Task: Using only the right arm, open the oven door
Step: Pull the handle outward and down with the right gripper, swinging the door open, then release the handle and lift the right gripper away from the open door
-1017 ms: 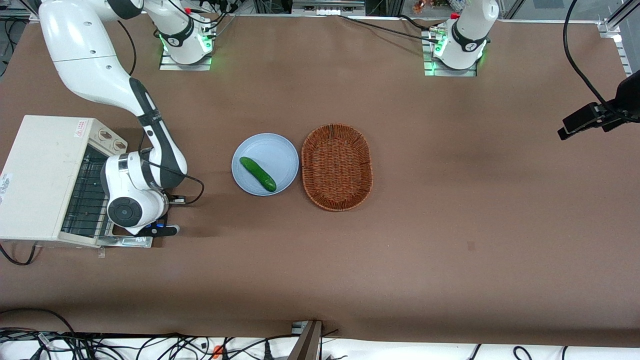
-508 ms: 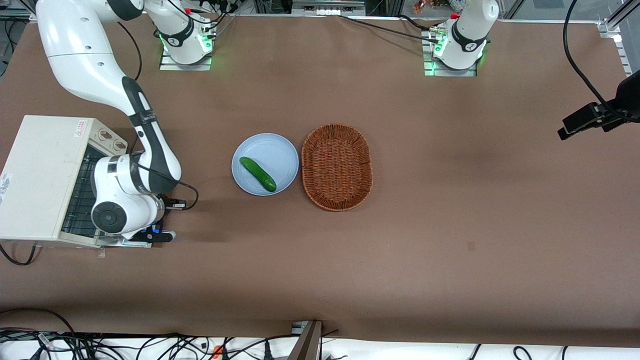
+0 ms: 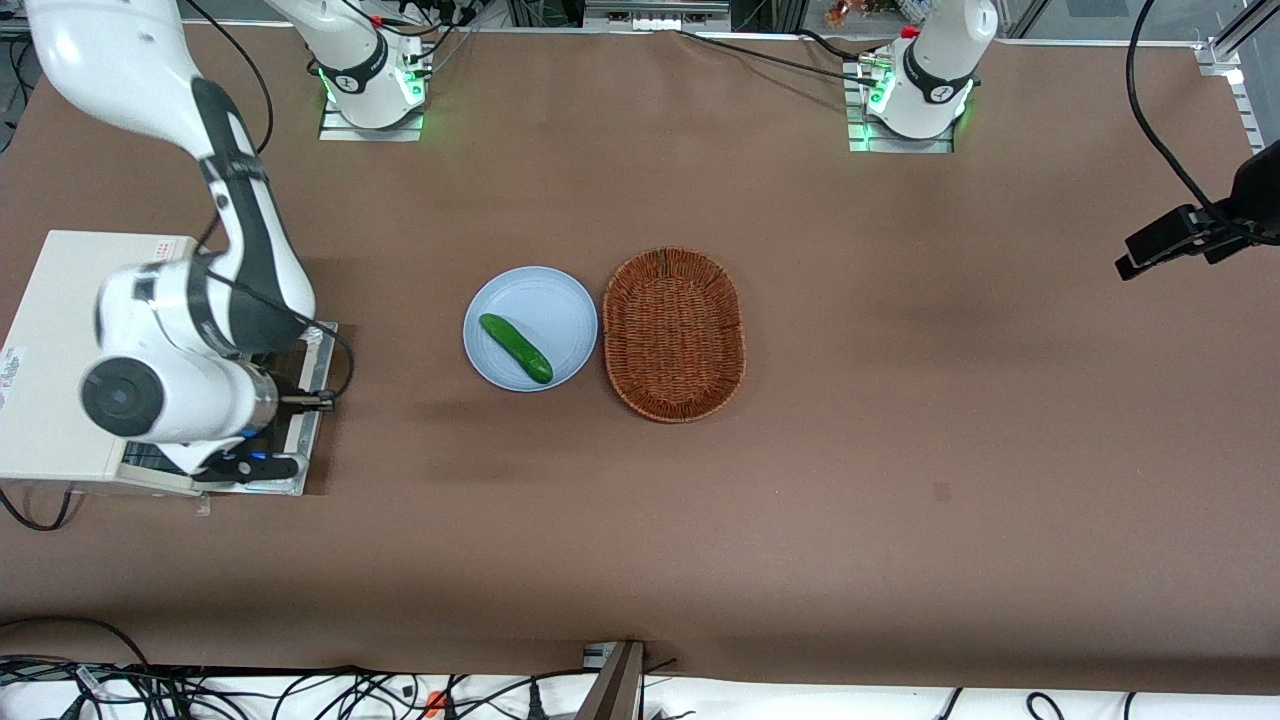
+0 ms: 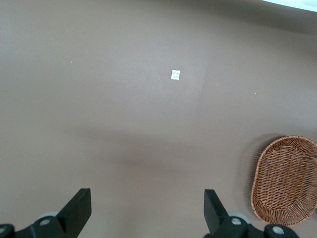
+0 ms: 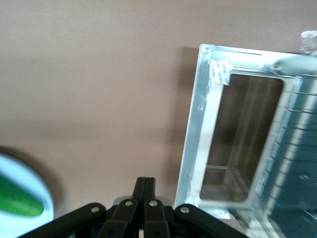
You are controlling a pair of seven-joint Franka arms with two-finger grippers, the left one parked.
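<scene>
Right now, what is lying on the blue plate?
On the blue plate lies one green cucumber, nothing else. What is under the cucumber stays hidden. The gripper hangs above the open oven door, toward the working arm's end.

A robotics lab: bolted arm bases (image 3: 372,95), brown-papered table (image 3: 900,450), tangled cables (image 3: 200,690) along the edge

The right arm (image 3: 215,200) is big, white and smooth, with dark grey bands at its joints. Its wrist ends in a round black cap. A thin black cable loops beside it. The gripper (image 5: 144,198) is small and black, with tiny silver screws.
</scene>
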